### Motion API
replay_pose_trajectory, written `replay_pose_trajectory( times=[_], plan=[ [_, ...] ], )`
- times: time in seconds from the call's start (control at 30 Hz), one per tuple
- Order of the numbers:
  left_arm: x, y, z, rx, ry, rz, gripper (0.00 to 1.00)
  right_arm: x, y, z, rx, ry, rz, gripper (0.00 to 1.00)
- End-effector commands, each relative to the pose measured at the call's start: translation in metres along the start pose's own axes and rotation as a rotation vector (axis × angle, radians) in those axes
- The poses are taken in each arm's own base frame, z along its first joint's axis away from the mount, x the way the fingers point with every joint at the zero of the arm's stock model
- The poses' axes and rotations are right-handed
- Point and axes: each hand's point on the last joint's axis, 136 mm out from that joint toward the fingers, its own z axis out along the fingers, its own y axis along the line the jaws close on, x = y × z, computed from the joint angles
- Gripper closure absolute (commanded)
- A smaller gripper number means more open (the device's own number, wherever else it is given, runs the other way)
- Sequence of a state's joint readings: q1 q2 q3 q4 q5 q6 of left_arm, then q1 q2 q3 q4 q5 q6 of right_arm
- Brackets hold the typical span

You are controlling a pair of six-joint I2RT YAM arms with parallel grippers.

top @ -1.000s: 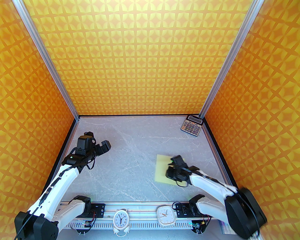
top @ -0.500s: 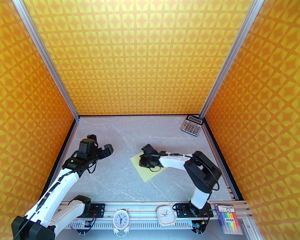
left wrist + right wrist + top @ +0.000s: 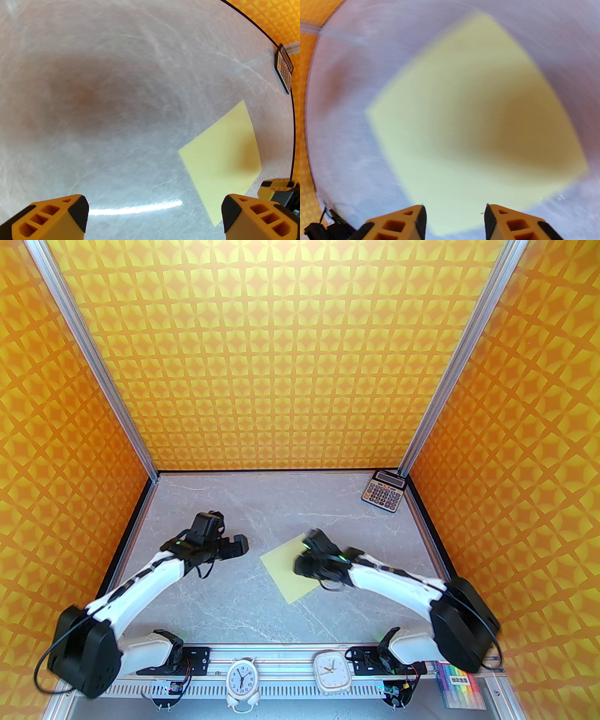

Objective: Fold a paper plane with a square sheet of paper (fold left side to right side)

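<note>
Looking down from the top camera, you've got the square sheet of paper [image 3: 283, 570] lying flat on the grey marbled table [image 3: 225, 605], a touch right of centre, turned so its corners point like a diamond. It reads as one plain pale yellow layer.

Your right gripper [image 3: 303, 563] hangs over the sheet's right-hand part, arm reaching in from the right base. From its wrist camera, the right gripper [image 3: 454, 211] shows its two orange fingers parted by a moderate gap, nothing between them, and the sheet [image 3: 464, 112] spreads out ahead with a dark shadow across it. That view is blurred, so you can't tell whether the tips touch the paper.

Over on the other side, your left gripper [image 3: 236, 547] sits left of the sheet, apart from it, pointing toward it. The left wrist camera has the left gripper [image 3: 154, 208] spread wide, bare table between the fingers, nothing held. The sheet [image 3: 222, 154] lies ahead and to the right there, its near corner dipping behind the right-hand finger.

The calculator [image 3: 383, 491] rests in the far right corner, well apart from the paper; you catch it again at the edge of the left wrist view [image 3: 284, 68]. Two clocks [image 3: 241, 680] stand on the rail at the near edge, and a pack of coloured markers [image 3: 461, 692] lies at the near right corner.
</note>
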State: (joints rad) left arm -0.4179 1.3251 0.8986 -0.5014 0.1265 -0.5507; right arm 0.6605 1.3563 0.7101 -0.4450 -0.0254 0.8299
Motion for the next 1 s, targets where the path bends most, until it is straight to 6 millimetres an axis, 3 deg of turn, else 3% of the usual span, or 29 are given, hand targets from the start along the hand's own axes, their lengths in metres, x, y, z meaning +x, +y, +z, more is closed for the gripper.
replay_pose_trajectory(
  times=[0.0, 0.2, 0.33, 0.6, 0.87, 0.97],
  plan=[
    [-0.011, -0.024, 0.007, 0.063, 0.005, 0.063, 0.01, 0.005, -0.031, 0.004, 0.046, -0.003, 0.089, 0.54],
    [0.007, -0.037, 0.029, 0.076, 0.087, 0.052, 0.01, -0.015, -0.019, 0.011, -0.009, -0.01, 0.037, 0.56],
    [0.012, -0.041, 0.041, 0.069, 0.12, 0.042, 0.01, -0.02, -0.027, 0.027, 0.019, 0.016, 0.064, 0.54],
    [0.013, -0.043, 0.039, 0.069, 0.125, 0.06, 0.01, -0.061, -0.024, 0.046, 0.037, 0.014, -0.007, 0.54],
    [0.018, -0.047, 0.045, 0.09, 0.164, 0.081, 0.01, -0.109, 0.015, 0.08, -0.027, 0.06, -0.118, 0.52],
    [0.019, -0.048, 0.052, 0.097, 0.182, 0.077, 0.01, -0.132, 0.034, 0.081, -0.057, 0.037, -0.167, 0.5]
  ],
)
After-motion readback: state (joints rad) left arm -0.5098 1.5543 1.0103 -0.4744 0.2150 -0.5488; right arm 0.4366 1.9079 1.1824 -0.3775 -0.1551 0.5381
